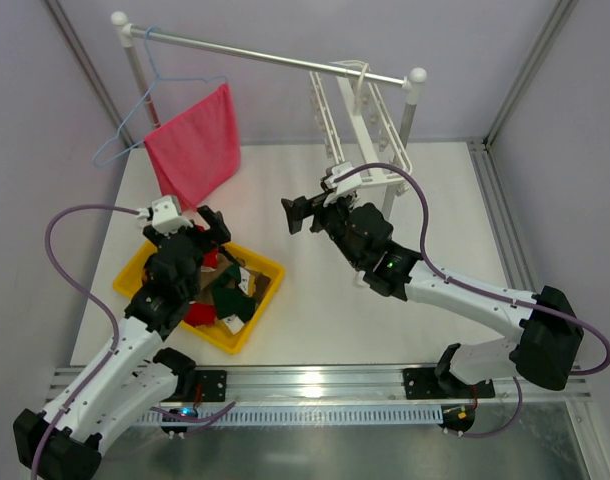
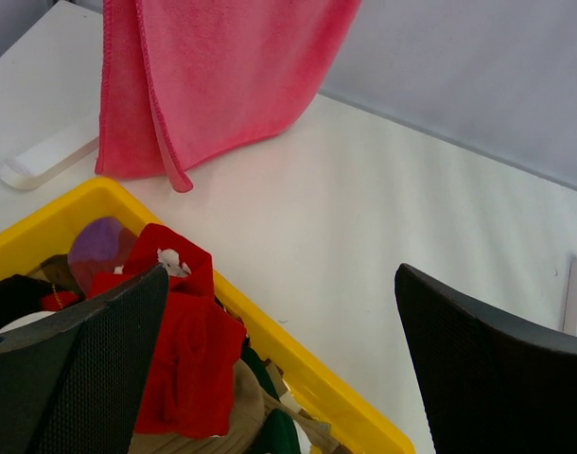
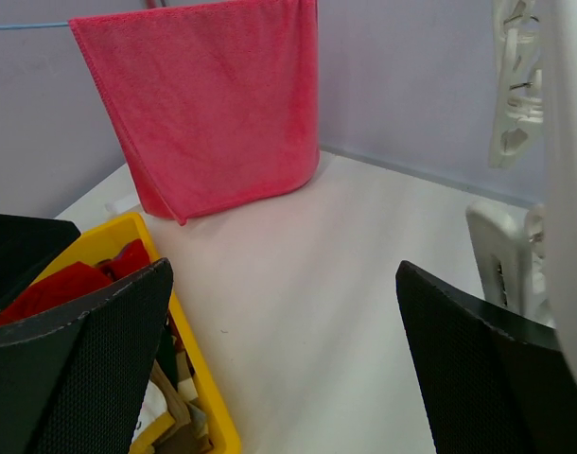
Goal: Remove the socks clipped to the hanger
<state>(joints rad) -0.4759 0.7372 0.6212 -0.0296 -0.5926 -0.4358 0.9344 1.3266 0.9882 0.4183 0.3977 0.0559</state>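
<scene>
Left gripper (image 1: 213, 230): jaws spread, empty, poised over the yellow bin (image 1: 266, 303) on the table (image 1: 315, 310). The socks (image 1: 230, 296), red, tan and dark green, lie heaped in the bin directly beneath it. Right gripper (image 1: 293, 216): jaws likewise spread, holding nothing, with the white hanger (image 1: 370, 125) close at its right side, hung from the rail (image 1: 275, 52), and the pink cloth (image 1: 197, 148) ahead of its fingers.
</scene>
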